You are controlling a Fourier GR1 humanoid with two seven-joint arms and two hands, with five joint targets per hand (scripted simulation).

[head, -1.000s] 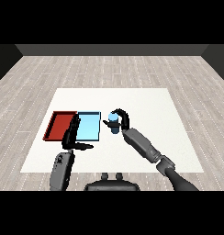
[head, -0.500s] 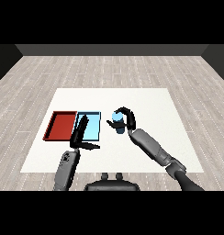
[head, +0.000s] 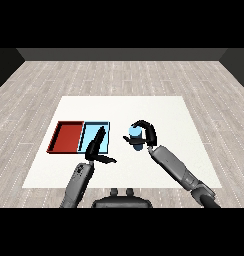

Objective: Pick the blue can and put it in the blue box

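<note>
1. Two trays are lying side by side on the white table (head: pixel 169 115), their inner walls touching: the red tray (head: pixel 68 137) is sitting on the outer side, and the light blue tray (head: pixel 96 134) is sitting next to it, nearer the middle of the table.
2. Nothing is showing inside the red tray; only its flat red floor is facing up.
3. The light blue tray is holding no can either, though part of its floor is being hidden by the left hand (head: pixel 95 149).
4. That left hand is reaching forward over the near edge of the light blue tray, its fingers stretched out straight across the tray and its thumb sticking out sideways toward the right hand; it is grasping nothing.
5. The blue can (head: pixel 136 137) is sitting upright inside the right hand (head: pixel 147 134), off to the right of the light blue tray and apart from it, so it is outside both trays.
6. The right hand is grasping the can, its fingers arching over the top and far side while the thumb is coming across the near side from the right.
7. I cannot tell whether the can is touching the table or being carried just above it.
</note>
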